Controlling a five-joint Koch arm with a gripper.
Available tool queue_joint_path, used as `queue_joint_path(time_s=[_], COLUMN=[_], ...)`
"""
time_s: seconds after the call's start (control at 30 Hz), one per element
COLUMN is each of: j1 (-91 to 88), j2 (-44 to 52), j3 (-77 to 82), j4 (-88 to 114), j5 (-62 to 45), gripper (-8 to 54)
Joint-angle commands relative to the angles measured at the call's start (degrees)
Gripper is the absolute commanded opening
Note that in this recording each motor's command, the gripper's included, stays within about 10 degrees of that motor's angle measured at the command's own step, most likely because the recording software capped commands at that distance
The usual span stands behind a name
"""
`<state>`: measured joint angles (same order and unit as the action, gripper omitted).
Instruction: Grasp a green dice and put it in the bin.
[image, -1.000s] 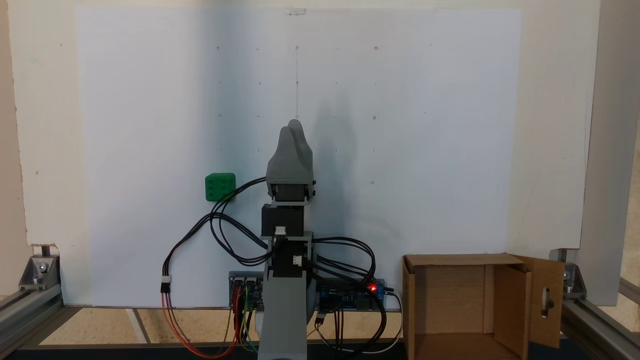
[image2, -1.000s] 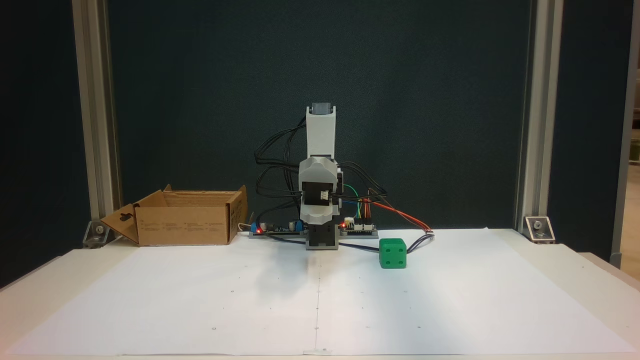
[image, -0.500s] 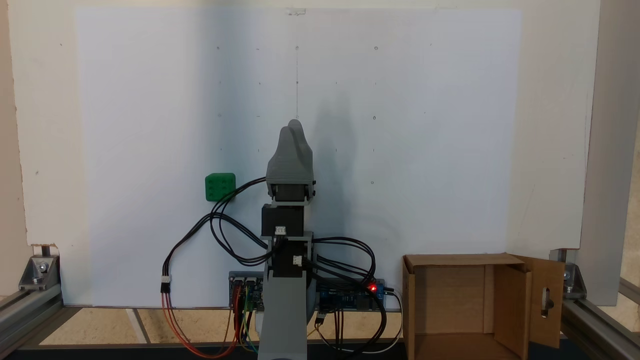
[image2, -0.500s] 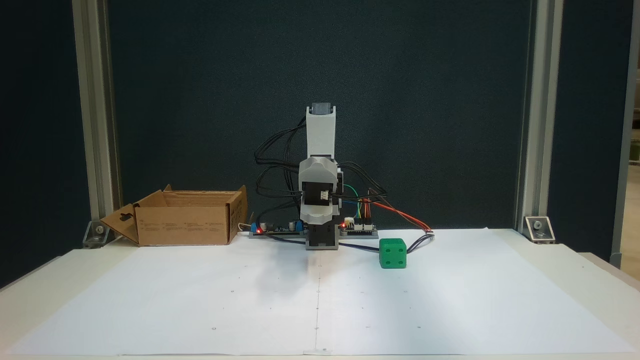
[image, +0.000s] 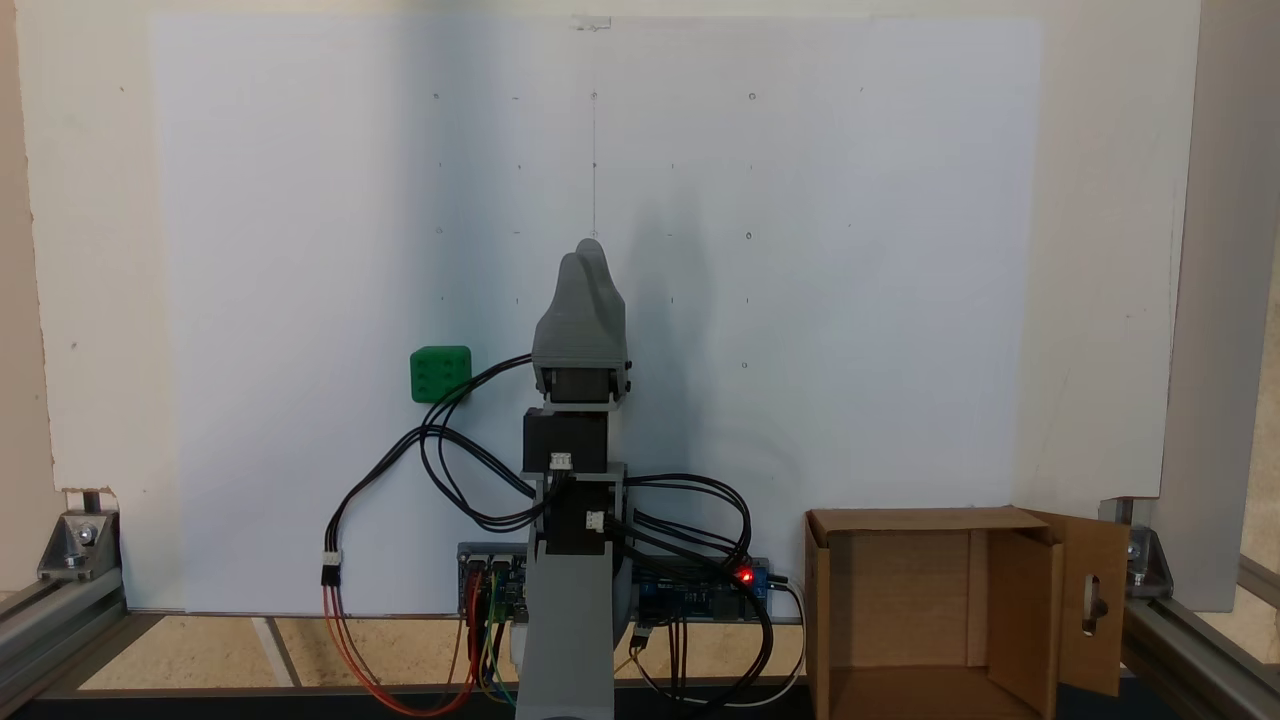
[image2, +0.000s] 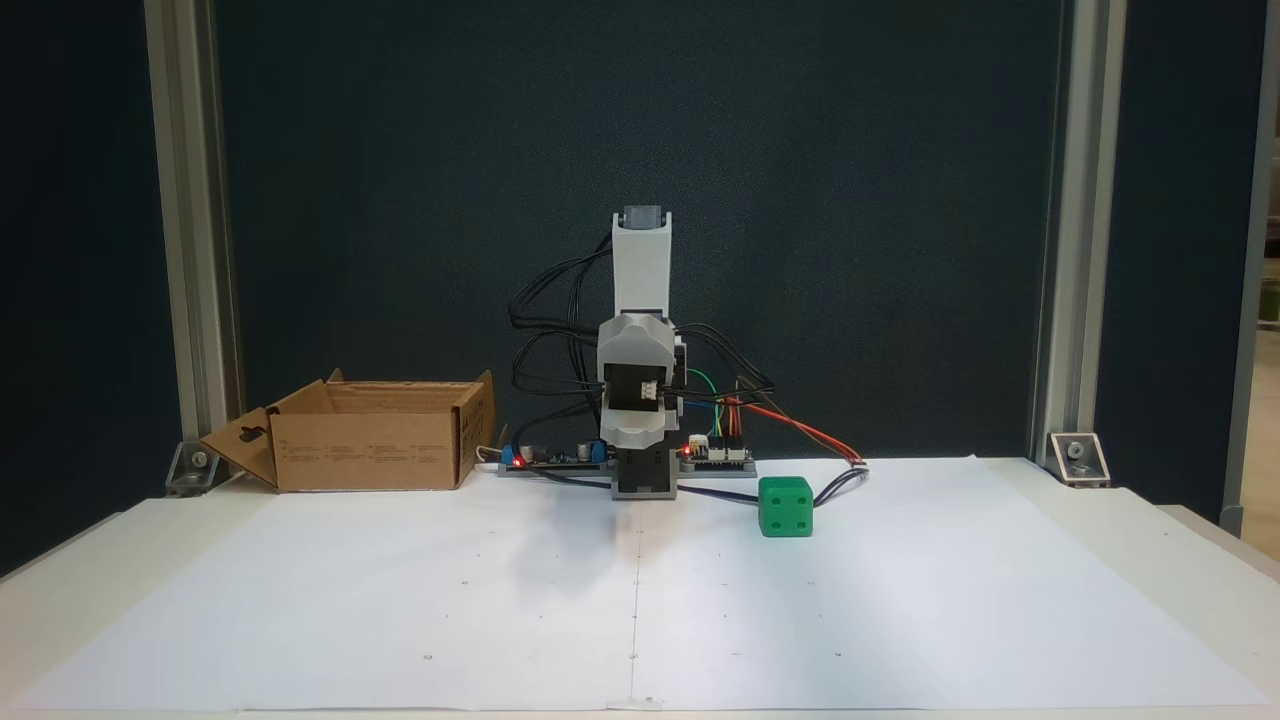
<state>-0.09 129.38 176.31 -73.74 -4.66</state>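
Evidently nothing is grasped yet: the folded arm's gripper (image: 592, 250) points to 12 o'clock over the white paper sheet (image: 850, 300), its jaws seemingly pressed together, while the green dice (image: 440, 374) waits at 9 o'clock and the cardboard bin (image: 940, 610) stands open at 4 o'clock.

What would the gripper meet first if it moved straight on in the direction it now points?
Probably only the white paper sheet: the folded gripper seems to point along the sheet's centre line, slightly downward, though depth is unclear. The green dice sits off to one side, the cardboard box to the other.
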Motion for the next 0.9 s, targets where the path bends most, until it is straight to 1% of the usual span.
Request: queue_joint_path(time_s=[0.0,0.7,0.8,0.87], j1=[0.3,-0.4,-1.1,-1.1], j2=[6.1,6.1,6.1,6.1], j3=[2.8,2.8,2.8,1.4], j4=[-0.8,-0.2,-0.2,0.2], j5=[-2.9,-3.0,-2.8,-3.0], gripper=[44.4,44.2,43.3,41.4])
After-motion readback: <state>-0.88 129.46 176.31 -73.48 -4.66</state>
